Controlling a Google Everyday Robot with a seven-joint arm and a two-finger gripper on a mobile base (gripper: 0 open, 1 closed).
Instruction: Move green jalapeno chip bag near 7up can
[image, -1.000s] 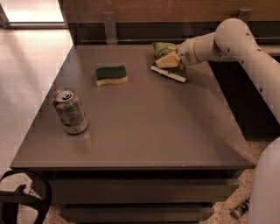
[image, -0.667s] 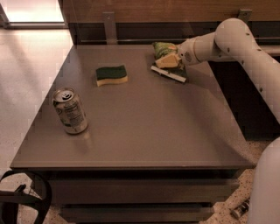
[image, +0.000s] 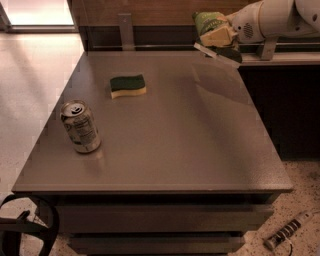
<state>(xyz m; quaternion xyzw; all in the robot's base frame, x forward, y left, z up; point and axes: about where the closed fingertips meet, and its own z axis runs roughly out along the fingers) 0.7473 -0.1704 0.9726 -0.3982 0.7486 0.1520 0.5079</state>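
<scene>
Up at 1 o'clock, hand (image: 218, 37) clamps the green jalapeno chip bag (image: 207, 21), held off the bench (image: 200, 145). 7up can (image: 80, 126) stands upright at 8 o'clock, well apart; sponge (image: 128, 86) at 11.

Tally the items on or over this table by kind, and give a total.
Drink cans: 1, the 7up can, front left.
Sponges: 1, the sponge, far left.
Snack bags: 1, the green jalapeno chip bag, gripped by the tool above the table's far right corner.
Total: 3
</scene>
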